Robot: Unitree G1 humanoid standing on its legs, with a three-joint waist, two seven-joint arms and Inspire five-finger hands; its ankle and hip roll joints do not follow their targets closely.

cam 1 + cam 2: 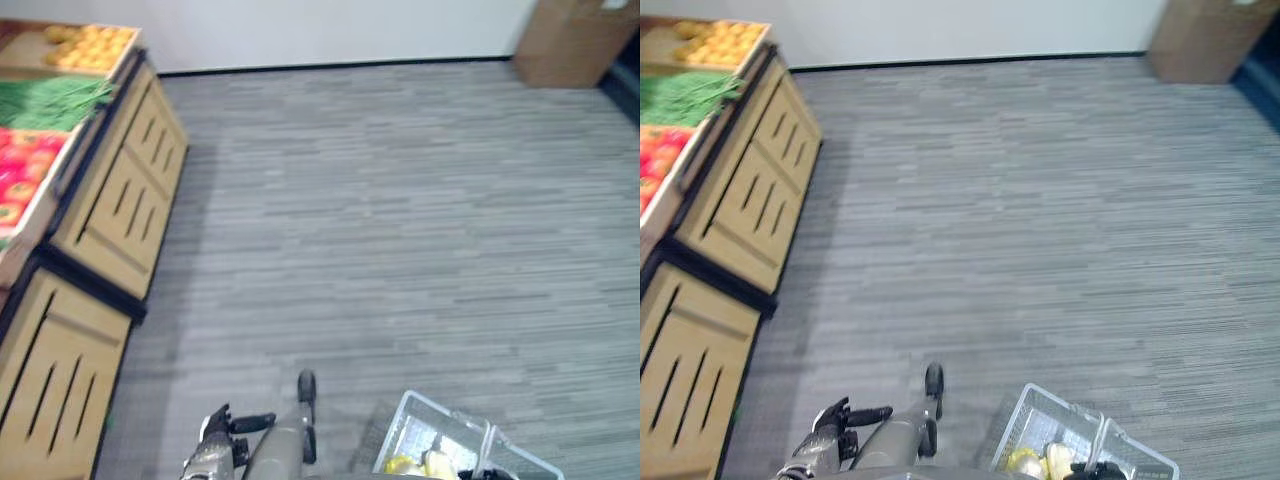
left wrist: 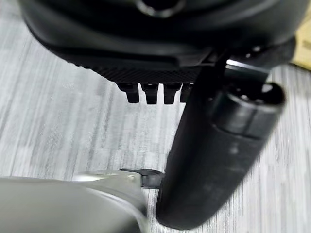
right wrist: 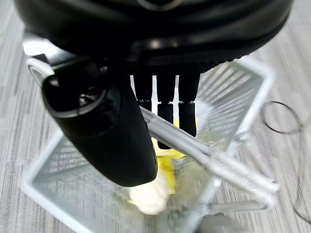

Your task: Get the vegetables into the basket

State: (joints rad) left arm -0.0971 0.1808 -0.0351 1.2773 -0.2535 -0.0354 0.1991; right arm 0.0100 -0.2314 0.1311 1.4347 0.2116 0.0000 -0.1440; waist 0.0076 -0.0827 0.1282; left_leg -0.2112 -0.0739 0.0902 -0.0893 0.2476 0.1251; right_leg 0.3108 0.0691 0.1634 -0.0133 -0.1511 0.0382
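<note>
1. From the head cameras I look down on a grey striped carpet floor (image 1: 400, 220), with a white wall along the far edge.
2. On my left runs a wooden produce stand (image 1: 120, 200) with slatted panels. Its top bins hold orange fruit (image 1: 90, 45) at the far end, green vegetables (image 1: 50, 100) in the middle, and red fruit (image 1: 25, 165) nearest to me.
3. A brown cardboard box (image 1: 580, 40) sits on the floor in the far right corner, against the wall.
4. The basket (image 1: 420, 430), a white wire one, shows at the bottom right of the head views, well apart from the stand. Inside it I see pale yellow produce (image 1: 425, 464).
5. In the right wrist view the right hand (image 3: 121, 121) has its fingers (image 3: 165, 109) curled over the basket's white handle bars (image 3: 214, 158) and its thumb on the near side of them, so it grips the handle with the basket hanging below. The yellow produce (image 3: 160, 174) lies on the basket's bottom.
6. The left hand (image 1: 225, 430) shows at the bottom left of the head views, above the carpet near the stand's closest corner. Its fingers are loosely spread and it holds nothing.
7. In the left wrist view the left hand's thumb (image 2: 218, 155) stands out straight, the fingertips (image 2: 150, 92) sit in a short row beside it, and past them there is just carpet.
8. The green vegetables lie in the stand's bin, far from the basket.
</note>
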